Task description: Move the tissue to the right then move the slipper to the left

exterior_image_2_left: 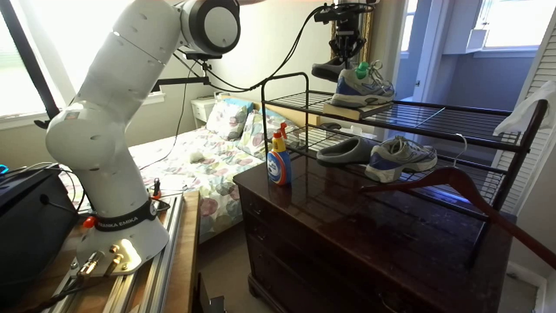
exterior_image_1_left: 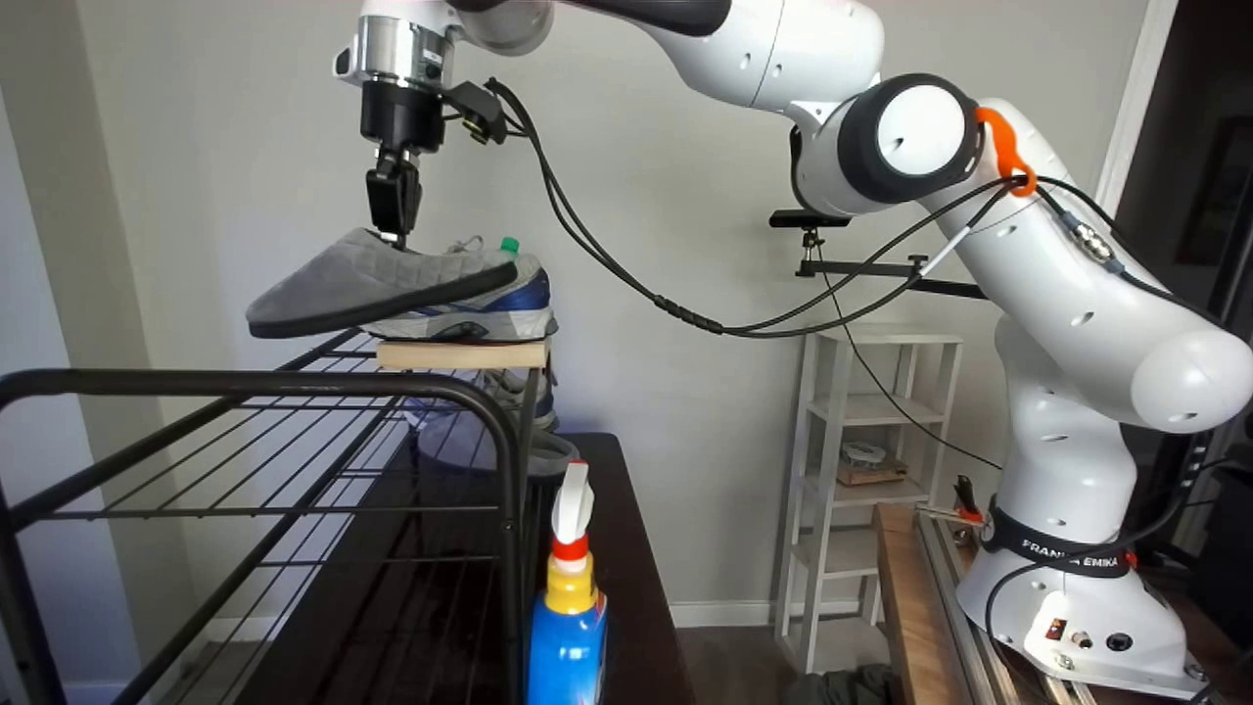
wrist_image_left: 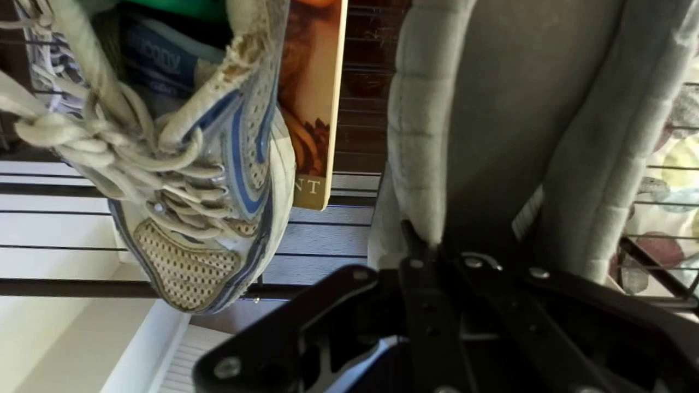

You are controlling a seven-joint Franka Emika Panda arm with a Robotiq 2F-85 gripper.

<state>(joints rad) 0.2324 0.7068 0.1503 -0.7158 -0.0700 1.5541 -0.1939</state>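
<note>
Holding a tilted grey slipper [exterior_image_1_left: 357, 282], fingers [wrist_image_left: 420, 289] clenched on its rim, above the wire rack [exterior_image_1_left: 245, 383]

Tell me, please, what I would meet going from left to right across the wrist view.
Laced sneaker, book showing past its side, grey slipper, patterned bedding at the right edge.

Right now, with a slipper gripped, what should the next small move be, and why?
I'd probably ease the slipper slightly to the robot's left before lowering it: the pincer grips its edge, it hangs tilted above the rack, and the wrist view shows a sneaker beside it.
</note>
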